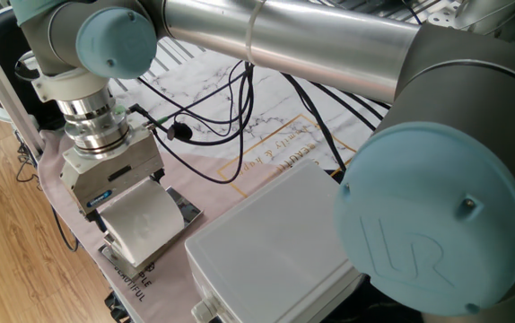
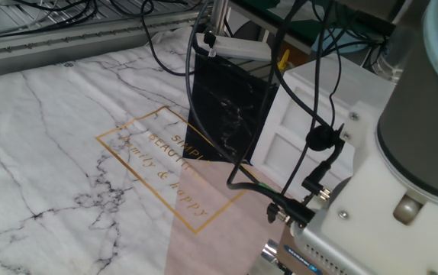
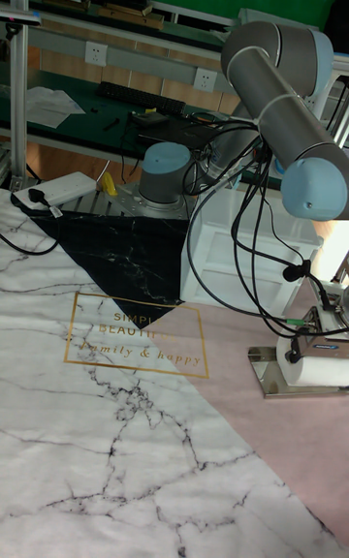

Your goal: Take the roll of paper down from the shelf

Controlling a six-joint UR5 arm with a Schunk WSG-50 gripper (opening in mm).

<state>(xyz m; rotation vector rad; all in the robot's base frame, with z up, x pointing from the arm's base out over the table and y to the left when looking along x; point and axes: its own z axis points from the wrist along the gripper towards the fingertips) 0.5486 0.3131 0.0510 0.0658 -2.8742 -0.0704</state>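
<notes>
A marble-patterned cloth with a gold-lettered square covers the desk (image 3: pixel 116 442), with a green wall and cluttered benches behind it in the tall fixed view. At the lower left of one fixed view the white toilet-paper roll (image 1: pixel 141 220) lies over the small shiny chrome shelf (image 1: pixel 184 212), directly under the pale grey two-finger gripper (image 1: pixel 114 199), whose fingers are hidden against the roll, so I cannot tell whether they pinch it. Just right of the roll stands a big white rectangular plastic box (image 1: pixel 271 247), black cables (image 1: pixel 213 126) loop over the cloth behind, and the thick silver arm with pale blue caps (image 1: pixel 428 215) blocks much of the right side.
</notes>
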